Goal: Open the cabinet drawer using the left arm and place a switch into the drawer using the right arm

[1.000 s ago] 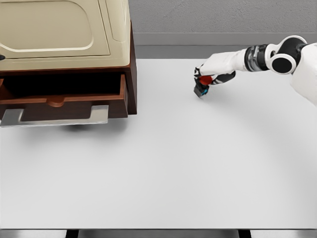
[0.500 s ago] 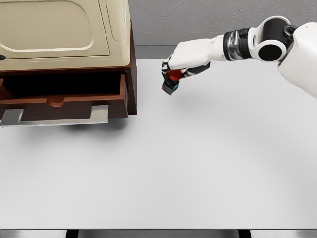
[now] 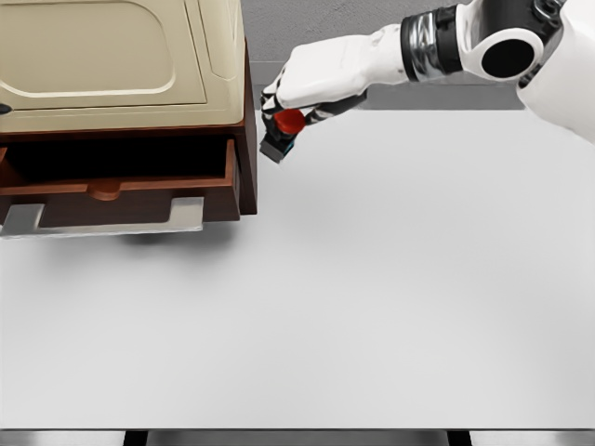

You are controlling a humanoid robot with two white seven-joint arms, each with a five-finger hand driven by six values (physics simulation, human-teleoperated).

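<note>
A brown wooden cabinet point(image 3: 246, 139) with a cream top stands at the table's back left. Its drawer point(image 3: 112, 190) is pulled out, with a grey handle point(image 3: 102, 219) along the front. My right hand point(image 3: 297, 93) hangs in the air just right of the cabinet's upper corner, shut on the switch point(image 3: 279, 135), a small dark block with a red round button and a blue edge. The switch is above the table, beside the cabinet's side wall and outside the drawer. Of the left arm only a dark tip of the hand shows, at the left edge.
The white table point(image 3: 372, 297) spreads from the cabinet to the front and right. A grey wall runs behind it. The right forearm point(image 3: 437, 46) crosses the upper right corner.
My right hand has carried the switch left and upward, from the middle right of the table to just beside the cabinet. The drawer has stayed pulled out.
</note>
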